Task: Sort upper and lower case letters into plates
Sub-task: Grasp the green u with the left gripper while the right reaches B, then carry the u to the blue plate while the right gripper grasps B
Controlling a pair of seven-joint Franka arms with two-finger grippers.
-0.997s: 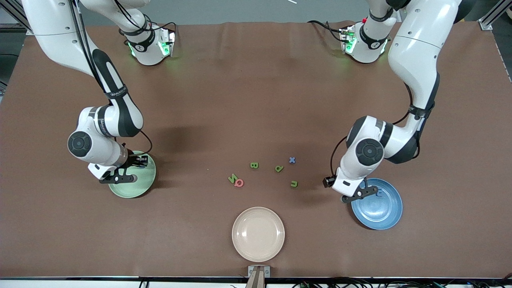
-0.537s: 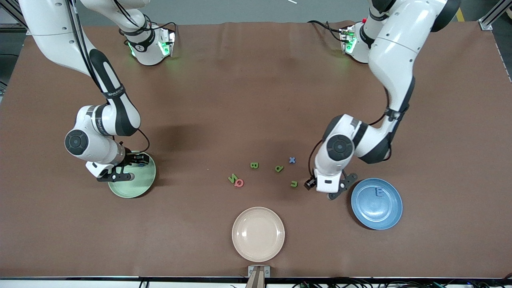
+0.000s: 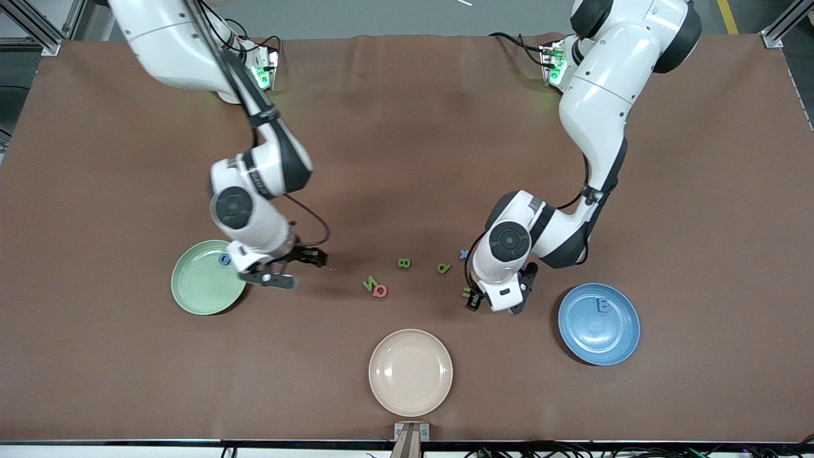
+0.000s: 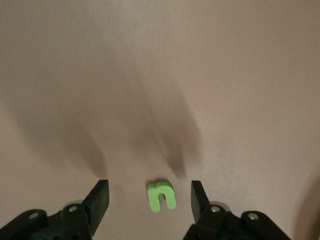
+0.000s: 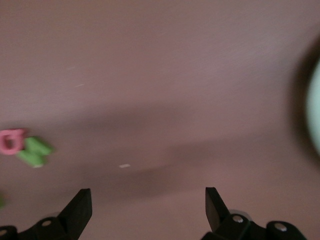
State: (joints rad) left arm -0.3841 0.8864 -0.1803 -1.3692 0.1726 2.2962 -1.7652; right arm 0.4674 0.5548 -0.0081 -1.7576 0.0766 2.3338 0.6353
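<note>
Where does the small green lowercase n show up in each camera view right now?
Front view: the small flat green letter n lies on the brown table mat, partly hidden under the left gripper.
Left wrist view: the n sits between the open fingers, low in the picture.
Right wrist view: not in it.
Shared landmark: the left gripper itself.

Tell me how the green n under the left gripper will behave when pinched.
The green n looks chunky and solid, so probably stiff and light. It lies flat on the table, so it shouldn't roll. Being tiny between the left gripper's open fingers, it may skid or twist if pinched off-centre.
</note>
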